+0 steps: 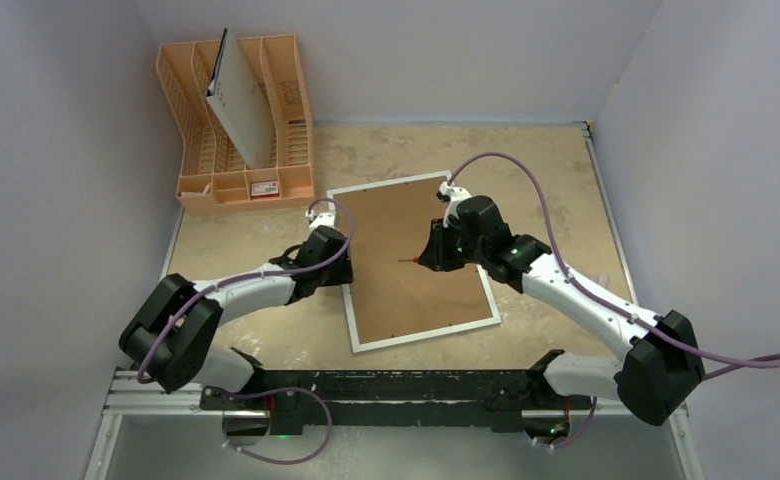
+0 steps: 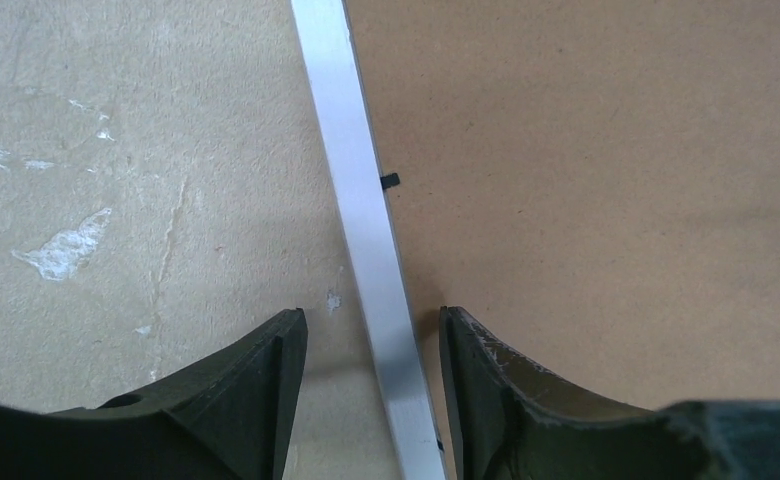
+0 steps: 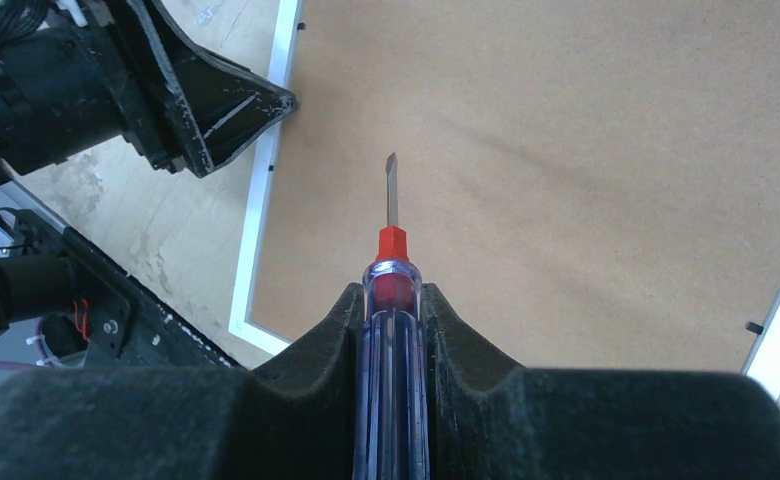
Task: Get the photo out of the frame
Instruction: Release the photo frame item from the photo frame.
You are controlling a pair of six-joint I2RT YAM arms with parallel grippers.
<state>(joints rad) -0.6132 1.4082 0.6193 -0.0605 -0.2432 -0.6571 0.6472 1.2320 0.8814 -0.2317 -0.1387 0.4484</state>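
- Frame [image 1: 396, 295] is judged stiff, light; hold is advised at white border [image 2: 364, 225].
- Left tool [image 2: 371, 375] is spread astride that border.
- Screwdriver [image 3: 392, 245] is pinched by right tool [image 3: 394, 310].

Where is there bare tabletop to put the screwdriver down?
Roomiest: the far right corner of the table, between the frame and the right wall. A narrower strip runs beyond the frame, right of the orange rack. Crowded: the frame's left side, where the left gripper straddles its edge below the rack.
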